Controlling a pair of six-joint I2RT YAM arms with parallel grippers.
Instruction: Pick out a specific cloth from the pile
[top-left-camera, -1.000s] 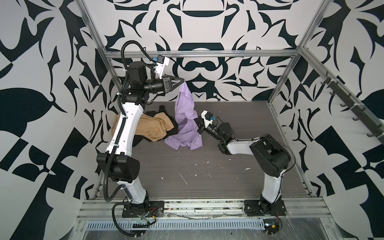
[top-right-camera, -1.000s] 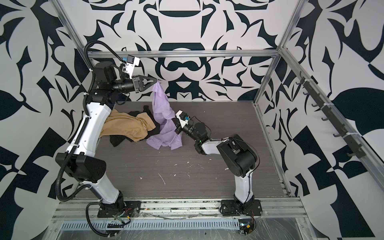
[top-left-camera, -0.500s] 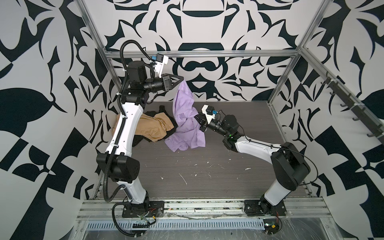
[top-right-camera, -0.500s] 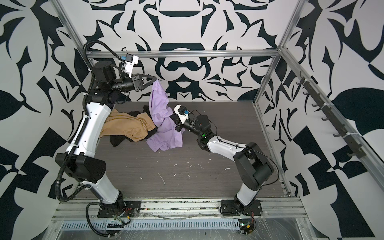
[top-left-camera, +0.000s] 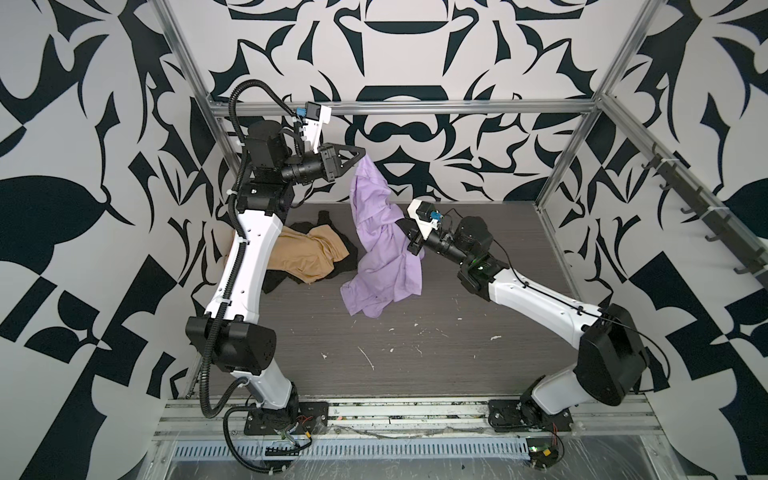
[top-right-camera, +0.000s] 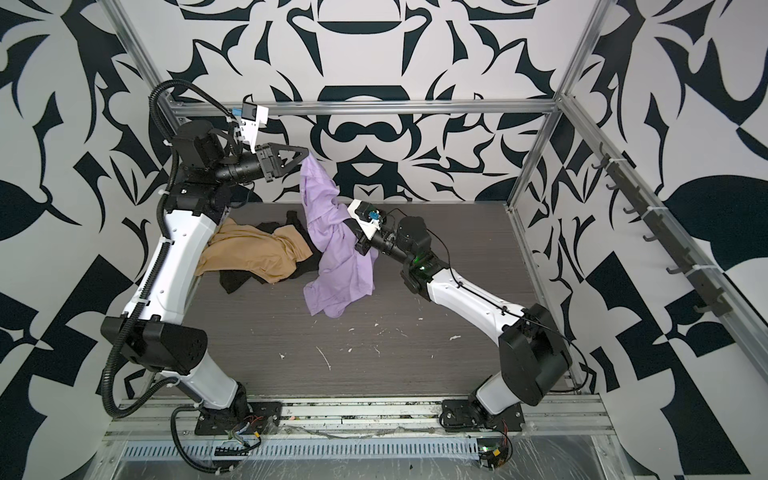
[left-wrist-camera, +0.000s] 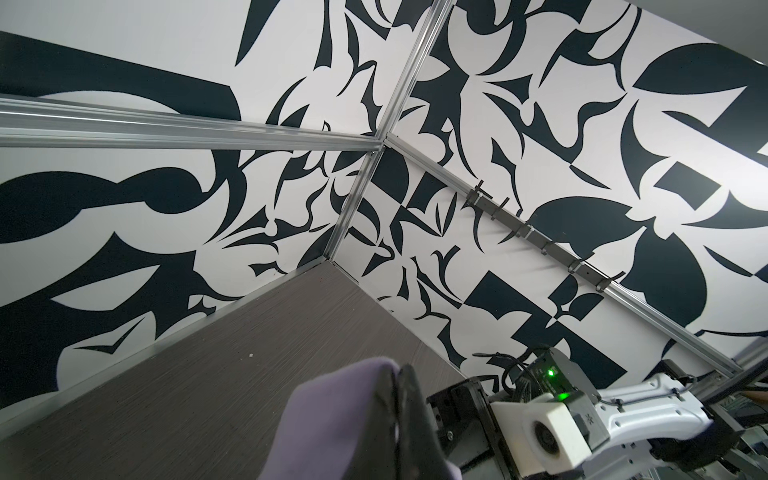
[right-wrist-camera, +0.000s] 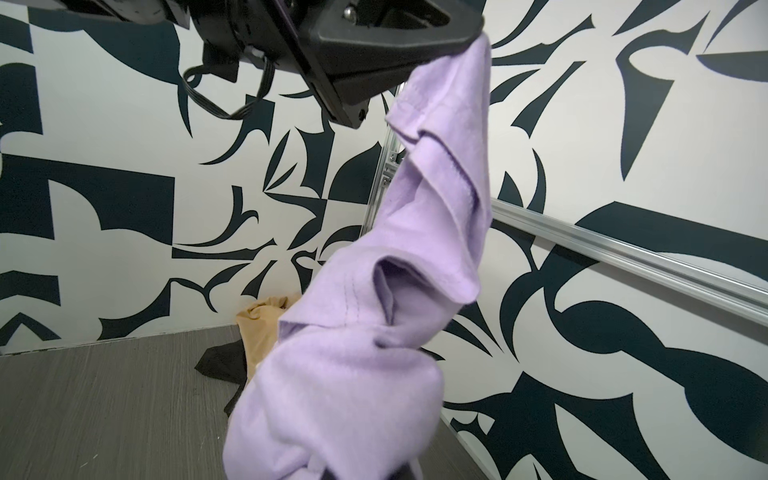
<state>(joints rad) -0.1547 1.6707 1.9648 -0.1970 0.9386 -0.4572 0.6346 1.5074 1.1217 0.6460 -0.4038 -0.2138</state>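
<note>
The cloth (top-left-camera: 382, 249) (top-right-camera: 340, 257) is a lavender garment stretched between both arms, and its lower folds hang down to the table. High near the back wall, my left gripper (top-left-camera: 362, 154) (top-right-camera: 306, 154) (left-wrist-camera: 397, 370) is shut on the cloth's top corner (left-wrist-camera: 332, 415). My right gripper (top-left-camera: 402, 227) (top-right-camera: 348, 227) is shut on the cloth's middle, lower and to the right. In the right wrist view the cloth (right-wrist-camera: 374, 332) hides those jaws. The pile lies at the back left: a tan garment (top-left-camera: 307, 253) (top-right-camera: 257, 253) over a black garment (top-left-camera: 274, 282) (top-right-camera: 237, 280).
The grey wood-grain table (top-left-camera: 457, 353) carries small white scraps (top-left-camera: 365, 357) near the front middle. A rail of black hooks (top-left-camera: 706, 220) runs along the right wall. Aluminium frame posts (top-left-camera: 557, 174) stand at the back corners. The left arm's white link (top-left-camera: 249, 257) crosses above the pile's left side.
The right arm has unfolded and reached up, lifting its hold on the cloth higher. The cloth hangs wider. The left gripper has barely moved.
</note>
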